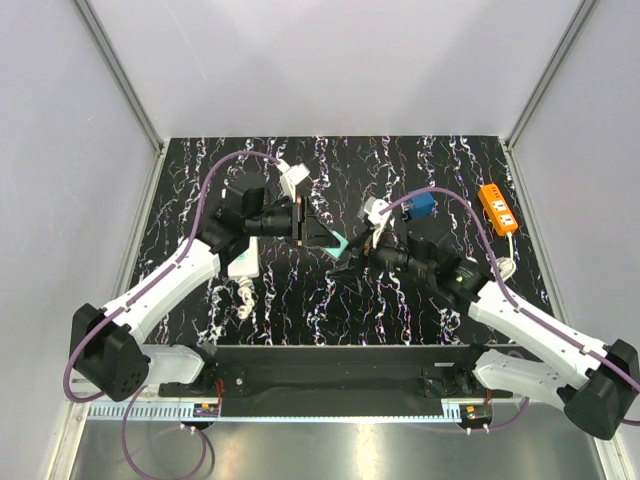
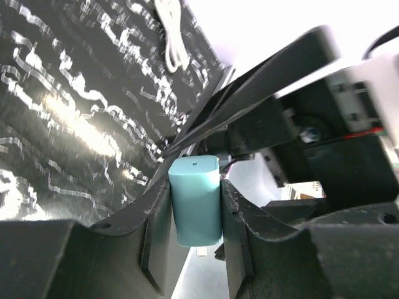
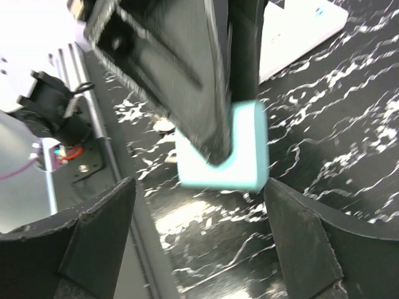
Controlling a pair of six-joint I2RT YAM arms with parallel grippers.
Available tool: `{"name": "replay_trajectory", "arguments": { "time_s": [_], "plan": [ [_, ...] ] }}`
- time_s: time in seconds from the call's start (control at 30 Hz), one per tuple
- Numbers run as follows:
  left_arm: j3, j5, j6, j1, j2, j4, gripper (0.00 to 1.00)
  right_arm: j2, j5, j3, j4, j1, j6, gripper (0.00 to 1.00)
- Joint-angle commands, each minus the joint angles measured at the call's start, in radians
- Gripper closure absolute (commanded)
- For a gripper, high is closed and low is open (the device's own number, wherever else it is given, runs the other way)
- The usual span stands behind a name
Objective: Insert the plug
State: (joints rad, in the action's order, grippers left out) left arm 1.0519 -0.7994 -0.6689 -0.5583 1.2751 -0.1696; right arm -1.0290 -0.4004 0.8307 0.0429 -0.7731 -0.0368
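Left wrist view: left tool [image 2: 196, 184] pinching one teal plug [image 2: 196, 215]; right tool [image 3: 199, 199] spread wide.

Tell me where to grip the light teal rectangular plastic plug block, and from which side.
Grip the light teal rectangular plastic plug block across its two long flat sides, mid-length, from one end, as the left hand does: those parallel faces likely hold steadiest.

- From above, the left claw [image 1: 322, 235] hides the teal plug [image 1: 340, 244] except for one corner.
- In the right wrist view the plug is blurred, and a left-claw finger lies across its middle.
- The plug's pins cannot be made out.
- The white block [image 3: 305, 31] on the worktop is cut off by the top edge.
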Motion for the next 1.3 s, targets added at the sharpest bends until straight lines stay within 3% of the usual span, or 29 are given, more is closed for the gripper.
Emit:
{"name": "replay_trajectory", "arguments": {
  "time_s": [0.0,0.17,0.27,0.43,0.57,0.7,0.83,1.0,1.07,1.27],
  "plan": [
    [0.046,-0.053,-0.012,-0.002,-0.026,0.127,1.0,0.072,0.017,-0.002,-0.008,0.0,-0.115,0.09],
    [0.085,-0.011,0.002,-0.002,-0.034,0.154,1.0,0.13,-0.009,0.002,-0.021,0.0,-0.23,0.04],
    [0.063,0.052,-0.043,0.0,-0.081,0.251,1.0,0.138,0.0,0.002,-0.081,-0.002,-0.331,0.05],
    [0.008,0.237,-0.115,0.0,-0.147,0.447,1.0,0.135,0.049,-0.043,-0.303,0.0,-0.57,0.14],
    [-0.076,0.351,-0.182,-0.002,-0.223,0.58,1.0,0.078,0.19,-0.11,-0.549,-0.002,-0.744,0.27],
    [-0.171,0.407,-0.212,-0.008,-0.27,0.712,1.0,-0.026,0.169,-0.056,-0.675,-0.002,-0.793,0.32],
    [-0.19,0.436,-0.17,-0.022,-0.309,0.713,1.0,-0.086,0.13,-0.03,-0.785,-0.002,-0.869,0.34],
    [-0.219,0.502,-0.141,-0.04,-0.37,0.713,1.0,-0.092,0.202,-0.076,-0.958,-0.003,-0.926,0.38],
    [-0.224,0.512,-0.132,-0.049,-0.376,0.708,1.0,-0.097,0.213,-0.082,-1.001,-0.002,-0.942,0.45],
    [-0.265,0.525,-0.135,-0.066,-0.388,0.743,1.0,-0.134,0.169,-0.05,-1.021,-0.002,-0.966,0.49]
  ]
}}
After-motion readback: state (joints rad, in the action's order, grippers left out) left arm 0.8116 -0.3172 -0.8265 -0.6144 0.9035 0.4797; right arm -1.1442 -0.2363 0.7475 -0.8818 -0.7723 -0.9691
